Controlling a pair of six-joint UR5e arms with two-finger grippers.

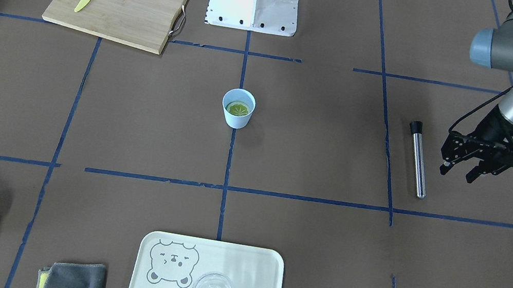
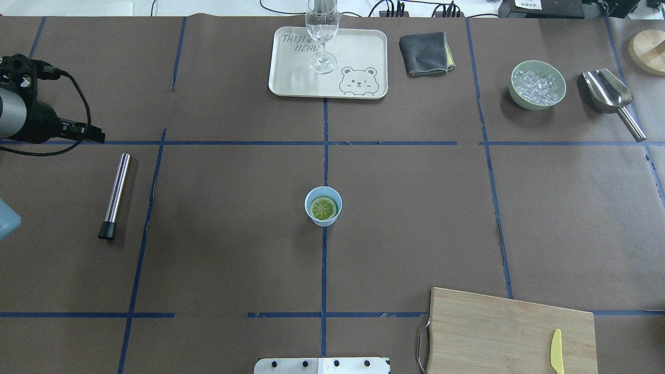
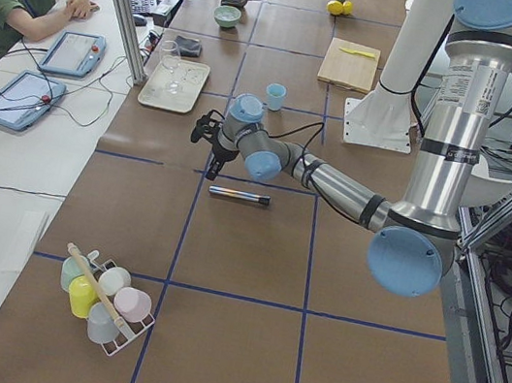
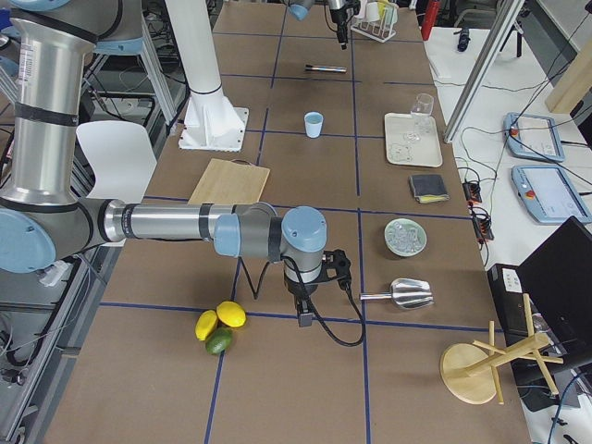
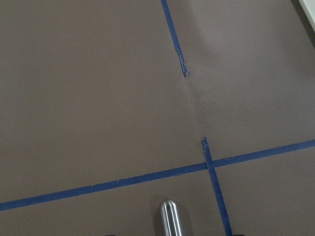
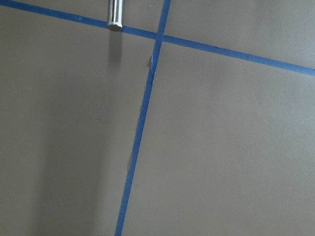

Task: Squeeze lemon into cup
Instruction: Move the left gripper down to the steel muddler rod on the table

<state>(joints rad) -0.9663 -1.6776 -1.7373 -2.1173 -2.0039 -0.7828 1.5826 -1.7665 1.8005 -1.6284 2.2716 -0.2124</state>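
Observation:
The light-blue cup (image 1: 236, 121) stands upright at the table's centre, also in the overhead view (image 2: 323, 223). The lemon slice (image 1: 238, 108) lies flat inside it, segmented face up (image 2: 322, 208). My left gripper (image 1: 458, 172) is open and empty, hovering far from the cup, just beside a steel muddler (image 1: 418, 158). My right gripper (image 4: 303, 314) shows only in the exterior right view, low over the table and far from the cup; I cannot tell whether it is open or shut.
A cutting board (image 2: 511, 332) holds a yellow knife (image 2: 556, 351). At the far edge are a tray (image 2: 291, 78) with a glass (image 2: 322, 31), a grey cloth (image 2: 425, 53), a bowl of ice (image 2: 537, 84) and a scoop (image 2: 610, 96). Whole citrus fruits (image 4: 220, 326) lie near my right gripper.

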